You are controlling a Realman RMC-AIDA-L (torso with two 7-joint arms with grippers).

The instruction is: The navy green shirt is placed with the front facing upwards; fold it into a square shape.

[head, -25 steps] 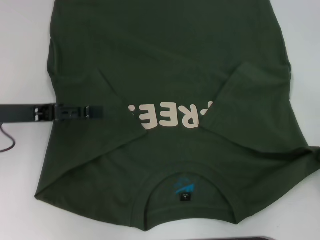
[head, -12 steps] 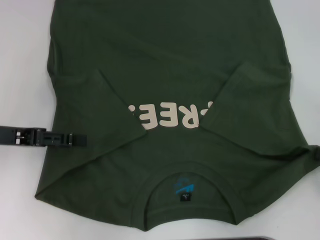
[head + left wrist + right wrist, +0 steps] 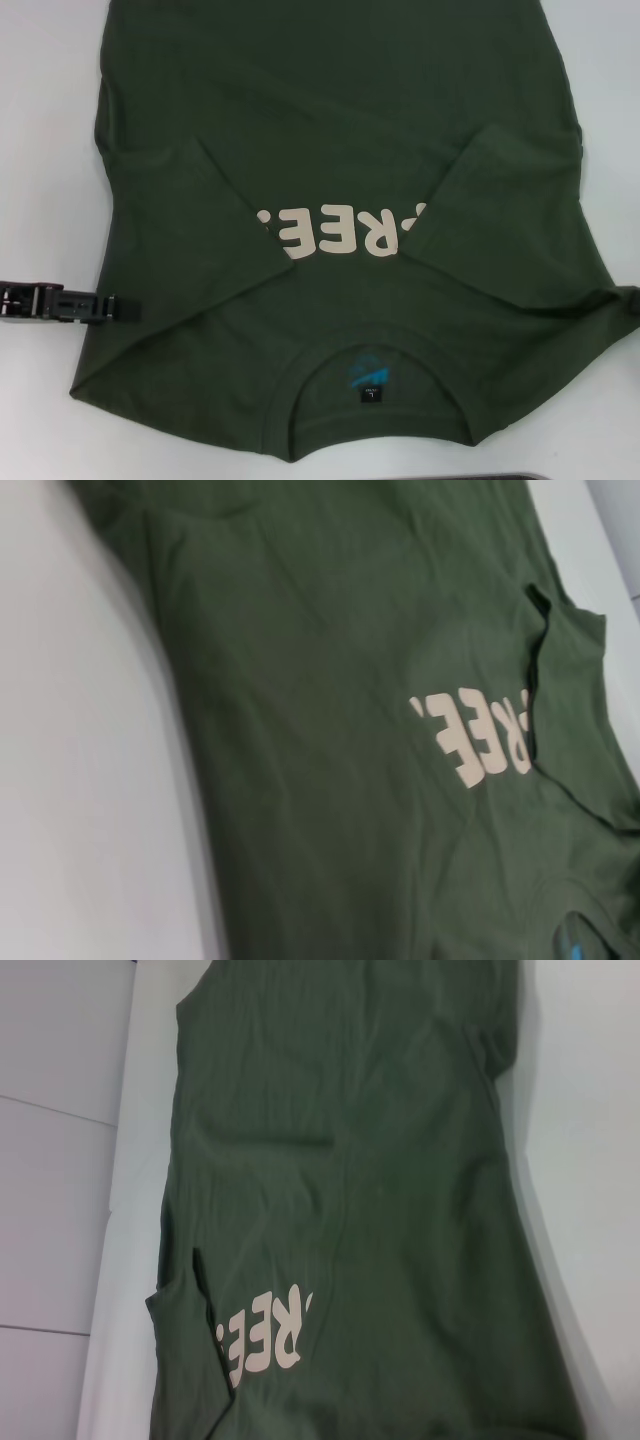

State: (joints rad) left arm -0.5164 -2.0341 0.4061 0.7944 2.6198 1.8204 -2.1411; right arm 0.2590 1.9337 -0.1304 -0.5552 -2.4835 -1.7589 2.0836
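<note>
Now the left claw point(image 3: 128, 310) sits at the navy green shirt's point(image 3: 340, 130) edge.

Shirt point(image 3: 340, 150) on table point(image 3: 50, 120), left end effector point(image 3: 125, 308) at its left edge

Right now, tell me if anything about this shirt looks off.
Both sleeves of the shirt are folded inward, but unevenly: the flaps cover the ends of the cream letters at different slants. Left gripper sits at its left edge; the right gripper barely shows.
</note>
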